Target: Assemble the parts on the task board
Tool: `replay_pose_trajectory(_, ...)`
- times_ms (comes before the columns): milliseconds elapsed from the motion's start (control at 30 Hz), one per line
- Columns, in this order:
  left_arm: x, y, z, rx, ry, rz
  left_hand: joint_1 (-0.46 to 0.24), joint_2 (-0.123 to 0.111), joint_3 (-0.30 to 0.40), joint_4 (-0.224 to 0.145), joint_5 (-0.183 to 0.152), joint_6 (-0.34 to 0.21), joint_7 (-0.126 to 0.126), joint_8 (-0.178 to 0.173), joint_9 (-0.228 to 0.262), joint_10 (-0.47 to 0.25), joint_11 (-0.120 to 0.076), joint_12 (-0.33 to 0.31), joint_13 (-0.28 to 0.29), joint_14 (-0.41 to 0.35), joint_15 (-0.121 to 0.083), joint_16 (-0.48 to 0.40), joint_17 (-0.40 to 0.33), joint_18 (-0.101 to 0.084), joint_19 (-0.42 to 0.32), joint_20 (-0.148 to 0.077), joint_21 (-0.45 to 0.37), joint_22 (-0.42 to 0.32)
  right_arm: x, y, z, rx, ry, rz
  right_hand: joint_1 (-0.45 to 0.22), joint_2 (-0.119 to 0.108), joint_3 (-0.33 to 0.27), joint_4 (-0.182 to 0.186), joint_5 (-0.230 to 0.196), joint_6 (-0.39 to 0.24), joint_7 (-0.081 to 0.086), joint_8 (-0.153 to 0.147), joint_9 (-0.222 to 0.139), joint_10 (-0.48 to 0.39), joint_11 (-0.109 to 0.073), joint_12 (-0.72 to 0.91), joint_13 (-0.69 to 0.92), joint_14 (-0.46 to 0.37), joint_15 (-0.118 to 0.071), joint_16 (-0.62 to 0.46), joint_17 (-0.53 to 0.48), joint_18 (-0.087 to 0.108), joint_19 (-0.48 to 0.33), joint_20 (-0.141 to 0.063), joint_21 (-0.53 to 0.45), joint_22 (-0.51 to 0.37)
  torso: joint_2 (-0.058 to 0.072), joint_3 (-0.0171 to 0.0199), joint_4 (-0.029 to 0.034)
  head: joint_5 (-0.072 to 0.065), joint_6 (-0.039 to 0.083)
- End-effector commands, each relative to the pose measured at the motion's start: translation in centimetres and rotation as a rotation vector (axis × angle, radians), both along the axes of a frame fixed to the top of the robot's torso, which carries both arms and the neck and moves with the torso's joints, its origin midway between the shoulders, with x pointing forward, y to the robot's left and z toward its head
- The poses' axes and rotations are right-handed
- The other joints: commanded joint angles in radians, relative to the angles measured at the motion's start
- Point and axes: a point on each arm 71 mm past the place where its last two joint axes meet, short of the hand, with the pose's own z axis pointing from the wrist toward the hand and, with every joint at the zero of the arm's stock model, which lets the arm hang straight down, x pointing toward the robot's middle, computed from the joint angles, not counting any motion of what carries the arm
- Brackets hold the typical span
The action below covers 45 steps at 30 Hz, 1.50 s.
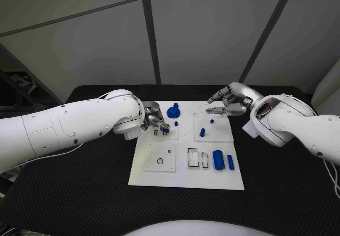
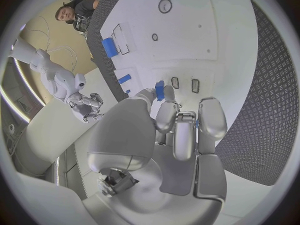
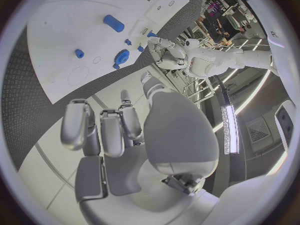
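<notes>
I see L hand [image 1: 155, 123] over the board's [image 1: 185, 182] far-left part, pinching a small blue peg [image 2: 160, 90] at its fingertips. Blue gear [image 1: 174, 112] sits at the board's far edge. R hand [image 1: 228, 102] hovers past the board's far-right corner, fingers loosely curled, holding nothing.

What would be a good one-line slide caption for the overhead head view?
Left hand holds a small blue part over the white task board; right hand hovers nearby.

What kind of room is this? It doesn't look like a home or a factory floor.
Most likely a robotics lab or test bench. A black table carries a white task board with small blue parts, set before plain grey wall panels. The left hand holds one blue piece; the right hand hovers empty.
</notes>
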Motion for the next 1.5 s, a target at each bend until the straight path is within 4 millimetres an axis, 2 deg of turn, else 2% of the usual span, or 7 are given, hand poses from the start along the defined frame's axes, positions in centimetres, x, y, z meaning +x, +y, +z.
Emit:
replay_pose_trajectory(33,0.1,0.0,0.3,0.027,-0.053,-0.010,-0.014,-0.003,0.217,-0.208,-0.005,0.009,-0.001,-0.006,0.006,0.012,0.000,0.004,0.090,0.084,0.000,0.007,0.206,-0.035,0.006,0.003,-0.002,0.002,0.0,0.1,0.1,-0.002,-0.004,0.011,0.004,-0.003,0.003,0.004,0.004,0.006,-0.001,-0.003,0.001,0.003,-0.007,-0.001,0.036,0.047,-0.009,-0.006,0.028,0.018,-0.003,0.000,-0.002,0.001,0.001,-0.0005,-0.0021,0.002,-0.001)
replay_pose_trajectory(867,0.4,-0.2,-0.9,0.104,-0.056,-0.024,-0.029,-0.014,0.245,-0.235,-0.012,0.016,-0.002,-0.010,0.018,0.016,-0.001,0.008,0.096,0.086,-0.001,0.012,0.213,-0.035,0.008,0.002,-0.002,0.006,0.0,0.3,0.1,-0.001,-0.004,0.016,0.003,-0.002,0.003,0.005,0.005,0.006,-0.001,-0.003,0.002,0.002,-0.007,-0.002,0.036,0.048,-0.009,-0.006,0.028,0.018,-0.002,-0.001,-0.002,0.000,0.001,-0.0008,-0.0026,0.003,-0.013)
replay_pose_trajectory(1500,0.2,-0.1,-1.4,0.134,-0.041,-0.031,-0.033,-0.016,0.252,-0.242,-0.013,0.019,-0.002,-0.011,0.021,0.017,-0.001,0.008,0.097,0.087,0.000,0.013,0.215,-0.035,0.007,0.002,-0.002,0.006,0.0,0.3,0.1,-0.003,-0.001,0.018,0.002,-0.001,0.003,0.007,0.005,0.007,-0.001,-0.004,0.002,0.002,-0.007,-0.003,0.035,0.048,-0.009,-0.006,0.028,0.018,-0.003,-0.001,-0.003,-0.001,0.001,-0.0005,-0.0024,0.002,-0.013)
